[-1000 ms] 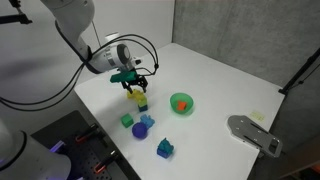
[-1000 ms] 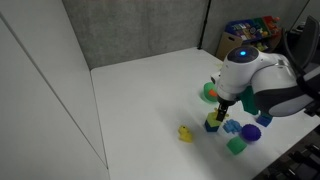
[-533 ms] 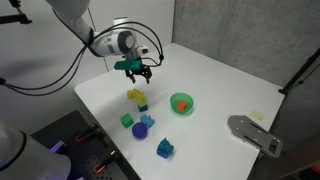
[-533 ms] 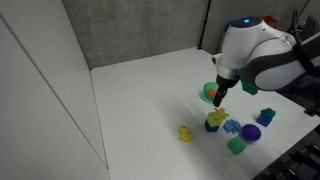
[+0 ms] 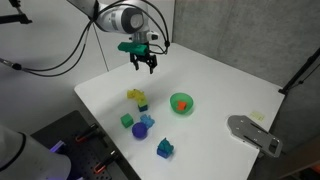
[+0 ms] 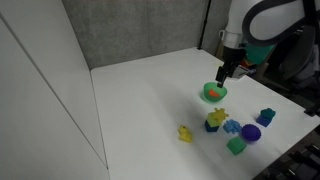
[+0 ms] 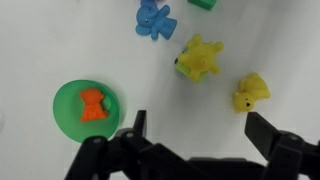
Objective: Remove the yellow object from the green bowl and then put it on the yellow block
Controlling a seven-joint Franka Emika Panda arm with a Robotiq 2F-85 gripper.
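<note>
the gripper (image 5: 141, 66) hangs high above the table (image 5: 225, 72), off to one side of the green bowl (image 5: 181, 102); in the wrist view its jaws stand wide apart with nothing between them; the yellow object (image 7: 200, 57) is outside the green bowl, resting on top of a block (image 6: 213, 124) near it; a small orange-red piece (image 7: 93, 104) lies inside the green bowl; another yellow piece (image 7: 251, 92) lies on the table, farther from the green bowl.
</note>
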